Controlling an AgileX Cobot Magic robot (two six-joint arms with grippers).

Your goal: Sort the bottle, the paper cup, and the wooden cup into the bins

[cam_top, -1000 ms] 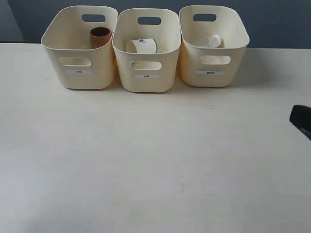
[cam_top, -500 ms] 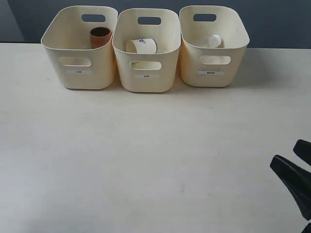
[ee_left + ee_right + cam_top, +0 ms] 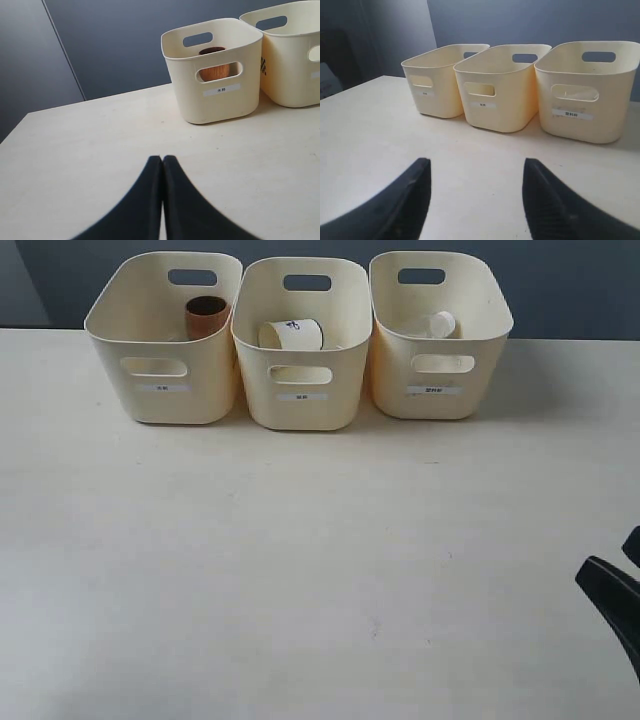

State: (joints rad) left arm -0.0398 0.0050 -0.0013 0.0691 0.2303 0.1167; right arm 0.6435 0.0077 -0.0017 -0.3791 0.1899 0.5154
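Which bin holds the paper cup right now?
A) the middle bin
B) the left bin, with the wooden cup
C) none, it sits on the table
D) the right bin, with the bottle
A: in the exterior view the paper cup lies inside the middle bin, between the bins holding the wooden cup and the bottle.

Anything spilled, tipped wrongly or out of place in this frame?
Nothing stands out. The wooden cup, paper cup and bottle each sit in a separate one of the bins; the paper cup and bottle lie on their sides. No spills on the table.
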